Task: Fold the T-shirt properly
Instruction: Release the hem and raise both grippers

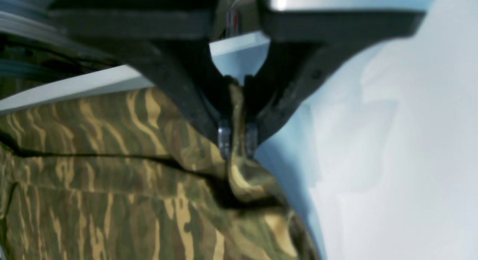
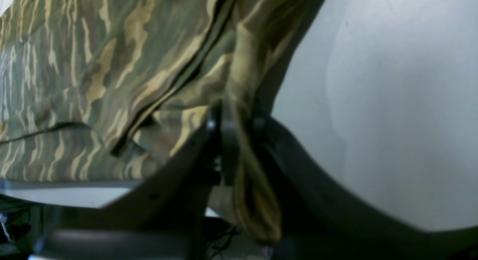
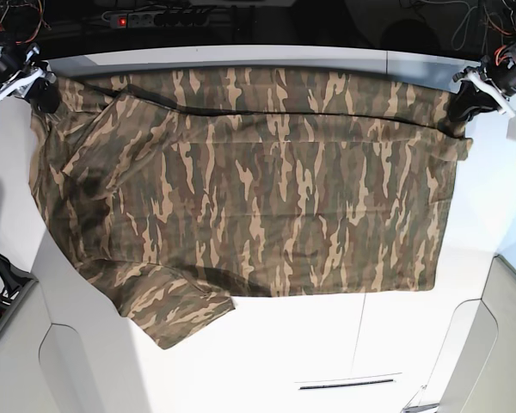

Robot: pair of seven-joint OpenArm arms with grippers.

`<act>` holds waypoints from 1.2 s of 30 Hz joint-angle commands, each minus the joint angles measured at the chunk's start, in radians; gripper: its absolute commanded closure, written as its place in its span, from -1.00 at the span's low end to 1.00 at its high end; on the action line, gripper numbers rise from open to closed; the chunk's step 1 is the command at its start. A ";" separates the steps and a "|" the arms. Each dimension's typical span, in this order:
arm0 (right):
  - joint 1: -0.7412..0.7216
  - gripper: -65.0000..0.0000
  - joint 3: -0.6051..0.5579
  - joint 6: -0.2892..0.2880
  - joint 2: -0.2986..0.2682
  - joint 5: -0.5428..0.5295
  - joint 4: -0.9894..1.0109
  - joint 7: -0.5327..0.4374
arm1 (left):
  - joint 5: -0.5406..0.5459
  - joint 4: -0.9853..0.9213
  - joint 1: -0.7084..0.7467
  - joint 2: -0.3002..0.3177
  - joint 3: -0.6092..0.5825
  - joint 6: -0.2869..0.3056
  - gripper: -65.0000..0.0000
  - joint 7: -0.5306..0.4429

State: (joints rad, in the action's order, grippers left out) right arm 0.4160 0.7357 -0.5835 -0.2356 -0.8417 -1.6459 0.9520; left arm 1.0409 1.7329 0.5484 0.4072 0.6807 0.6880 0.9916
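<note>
The camouflage T-shirt (image 3: pixel 258 189) lies spread wide on the white table (image 3: pixel 327 344), with one sleeve (image 3: pixel 176 310) sticking out at the front left. My left gripper (image 3: pixel 458 110) is at the shirt's far right corner. In the left wrist view it (image 1: pixel 237 138) is shut on a pinch of the cloth (image 1: pixel 112 170). My right gripper (image 3: pixel 45 96) is at the far left corner. In the right wrist view it (image 2: pixel 237 121) is shut on a bunched fold of the shirt (image 2: pixel 112 65). The collar and neck label are not in view.
The table's far edge (image 3: pixel 241 53) runs just behind the shirt. A power strip with a red light (image 3: pixel 150 17) and cables lie beyond it. Bare white table shows in both wrist views (image 1: pixel 392 140) (image 2: pixel 373 103). A narrow slot (image 3: pixel 348 383) is in the front panel.
</note>
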 commanded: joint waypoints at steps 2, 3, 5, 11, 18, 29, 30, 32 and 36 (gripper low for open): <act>0.003 1.00 0.011 -0.004 -0.016 -0.019 -0.019 -0.012 | 0.018 0.015 0.001 0.016 0.008 0.010 1.00 -0.014; 0.003 1.00 0.011 -0.004 -0.016 -0.019 -0.019 -0.013 | 0.018 0.015 0.000 0.016 0.008 0.010 1.00 -0.014; 0.003 1.00 0.011 -0.004 -0.016 -0.019 -0.019 -0.012 | 0.018 0.015 0.000 0.016 0.008 0.010 1.00 -0.009; 0.002 0.17 0.013 -0.004 -0.017 -0.018 -0.019 -0.026 | 0.018 0.015 0.000 0.016 0.008 0.010 0.28 0.028; -0.061 0.11 0.126 -0.004 -0.019 0.001 -0.019 -0.065 | 0.018 0.015 0.000 0.017 0.061 0.010 0.11 0.033; -0.242 0.11 0.199 0.012 -0.145 0.087 -0.015 -0.144 | 0.045 0.015 -0.010 0.022 0.256 0.010 0.11 -0.134; -0.263 0.11 0.197 0.012 -0.150 0.087 -0.013 -0.145 | 0.039 0.015 -0.019 0.022 0.254 0.010 0.11 -0.134; -0.306 0.11 0.193 0.012 -0.154 0.087 -0.007 -0.145 | 0.030 0.014 -0.050 0.023 0.254 0.010 0.11 -0.131; -0.397 0.11 0.146 0.011 -0.155 0.113 0.034 -0.150 | 0.000 0.014 -0.131 0.024 0.254 0.010 0.05 -0.131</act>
State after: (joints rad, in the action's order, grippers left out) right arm 0.0307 0.8768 -0.5682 -0.3683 -0.7113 -1.5963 0.8314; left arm 1.0241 1.7325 0.4156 0.4084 0.9268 0.6888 0.8837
